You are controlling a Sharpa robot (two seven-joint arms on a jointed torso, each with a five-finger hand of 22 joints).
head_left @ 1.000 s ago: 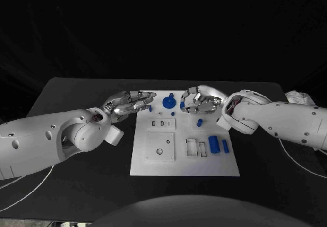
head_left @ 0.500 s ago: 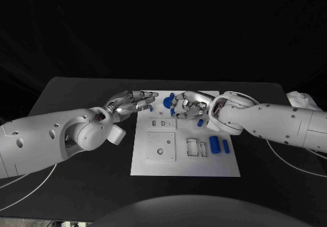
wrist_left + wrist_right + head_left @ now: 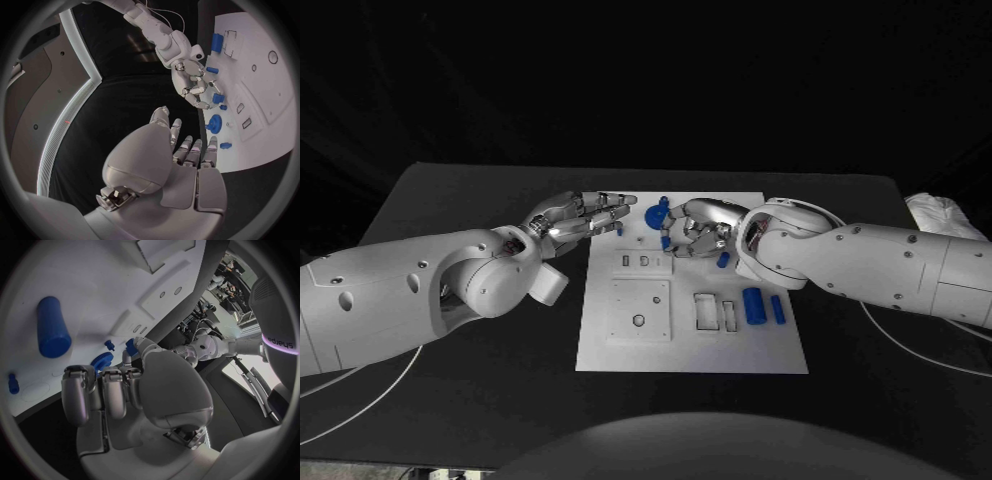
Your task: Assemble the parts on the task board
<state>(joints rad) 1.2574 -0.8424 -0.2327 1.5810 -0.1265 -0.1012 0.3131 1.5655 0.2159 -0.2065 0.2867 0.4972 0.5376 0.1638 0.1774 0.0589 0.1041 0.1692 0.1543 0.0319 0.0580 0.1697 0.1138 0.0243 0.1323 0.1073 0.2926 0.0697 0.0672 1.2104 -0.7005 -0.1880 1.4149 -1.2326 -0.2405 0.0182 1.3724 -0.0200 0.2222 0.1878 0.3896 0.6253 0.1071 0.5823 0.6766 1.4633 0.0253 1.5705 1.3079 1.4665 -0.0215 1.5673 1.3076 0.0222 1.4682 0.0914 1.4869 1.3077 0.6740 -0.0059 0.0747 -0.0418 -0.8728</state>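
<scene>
The white task board (image 3: pixel 689 350) lies in the middle of the black table (image 3: pixel 459 190), and both hands are up at its far end. Count the blue parts from the head view: one round gear (image 3: pixel 656 214) near the far edge, one fat cylinder (image 3: pixel 753 304) and one slimmer peg (image 3: pixel 777 308) side by side toward the right edge, one small peg (image 3: pixel 723 260) between the gear and the cylinder, close under the right arm, and one small piece (image 3: pixel 664 240) by the right hand's fingers. More may sit hidden under the hands. The board also carries two small slots, a square plate with a round hole, and two upright rectangular pockets just left of the fat cylinder.

The left hand (image 3: pixel 581 218) hovers at the board's far left corner, fingers fairly straight and a little apart, nothing in them; the left wrist view confirms an empty palm (image 3: pixel 169 170). The right hand (image 3: pixel 697 226) sits just right of the gear, fingers curled in over the board. It has hold of a small blue part. The right wrist view shows its fingers (image 3: pixel 103 390) bent, the gear (image 3: pixel 102 361) just beyond them, the fat cylinder (image 3: pixel 52 333) farther out.

Writing: "sharpa" reads on a band at the rim of the right wrist view.
</scene>
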